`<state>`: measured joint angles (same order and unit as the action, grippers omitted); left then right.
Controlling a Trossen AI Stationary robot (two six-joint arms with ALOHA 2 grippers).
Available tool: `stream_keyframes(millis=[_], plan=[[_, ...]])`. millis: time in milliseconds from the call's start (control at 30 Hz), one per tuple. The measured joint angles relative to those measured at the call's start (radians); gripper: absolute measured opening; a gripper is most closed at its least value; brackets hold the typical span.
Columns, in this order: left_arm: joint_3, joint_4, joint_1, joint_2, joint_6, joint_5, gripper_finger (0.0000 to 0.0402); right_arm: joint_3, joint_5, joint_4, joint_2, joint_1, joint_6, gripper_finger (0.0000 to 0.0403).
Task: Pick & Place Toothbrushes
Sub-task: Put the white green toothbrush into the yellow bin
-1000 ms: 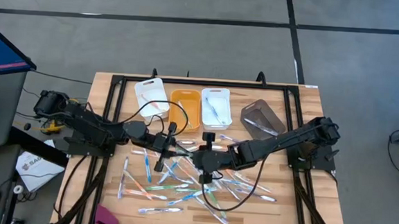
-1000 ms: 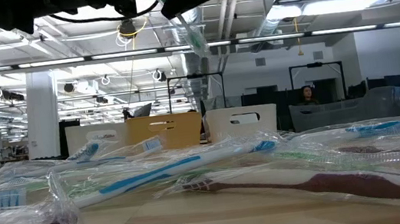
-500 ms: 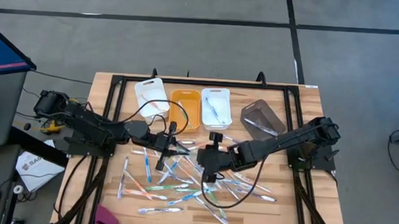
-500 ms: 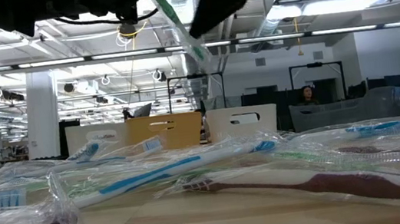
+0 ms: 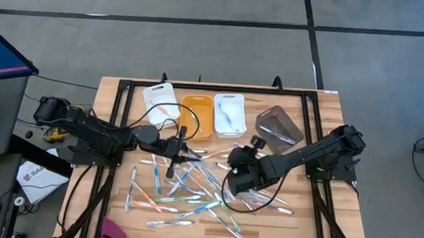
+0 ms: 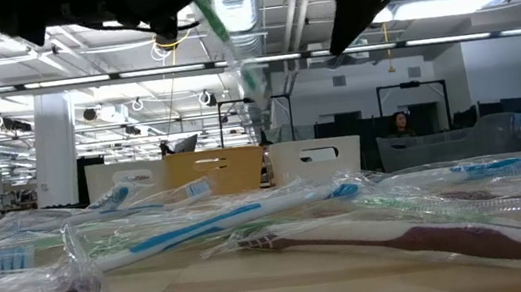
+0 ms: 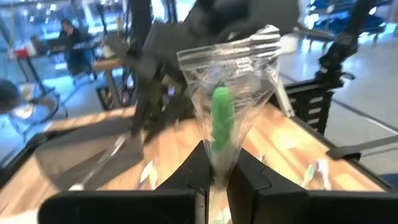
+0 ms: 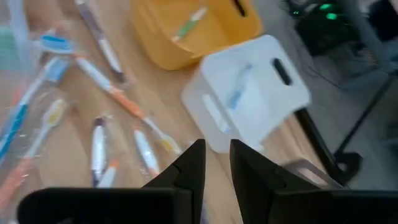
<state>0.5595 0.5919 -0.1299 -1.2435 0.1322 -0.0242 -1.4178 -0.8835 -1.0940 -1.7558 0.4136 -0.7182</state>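
A: From above, we are holding a wrapped green toothbrush in our left hand, pinched tight, over the middle of the desk, just in front of the orange bin. What is changing?

B: Our right hand is pulling away. A second ago it was right beside the left one over the pile of toothbrushes; now it is sitting further right, near the grey tray. That reads to us as a handover being finished, with the brush now the left hand's alone.

A: From desk height, we are seeing the green brush hanging slanted in its clear wrapper, with the dark right arm shifted off to one side of it. Earlier that arm was overlapping the wrapper.

B: Through the left wrist camera, our fingers are closing on the wrapper, the green head standing just above them.

A: And the right wrist camera?

B: Its fingers are nearly together with only a slim gap and nothing between them, looking down on the orange bin, the white bin and loose brushes. We are judging the drop into a bin as not yet done.
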Motion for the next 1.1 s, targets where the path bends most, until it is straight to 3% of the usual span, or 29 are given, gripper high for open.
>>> stream_keyframes(millis=[267,500,800,1100], plan=[[0.185,-0.460,0.114,0.107,-0.011,0.035,0.0017,0.000,-0.046,-0.113,0.005,0.068,-0.197,0.0068],[0.427,-0.788,0.264,0.078,-0.004,0.019,0.0017,0.000,-0.046,-0.109,0.005,0.102,-0.275,0.0068],[0.701,-1.177,0.437,-0.135,0.036,-0.033,0.0017,0.000,-0.041,-0.099,0.004,0.149,-0.351,0.0068],[0.864,-1.288,0.524,-0.334,0.055,-0.089,0.0017,0.000,-0.040,-0.066,0.004,0.169,-0.357,0.0068]])
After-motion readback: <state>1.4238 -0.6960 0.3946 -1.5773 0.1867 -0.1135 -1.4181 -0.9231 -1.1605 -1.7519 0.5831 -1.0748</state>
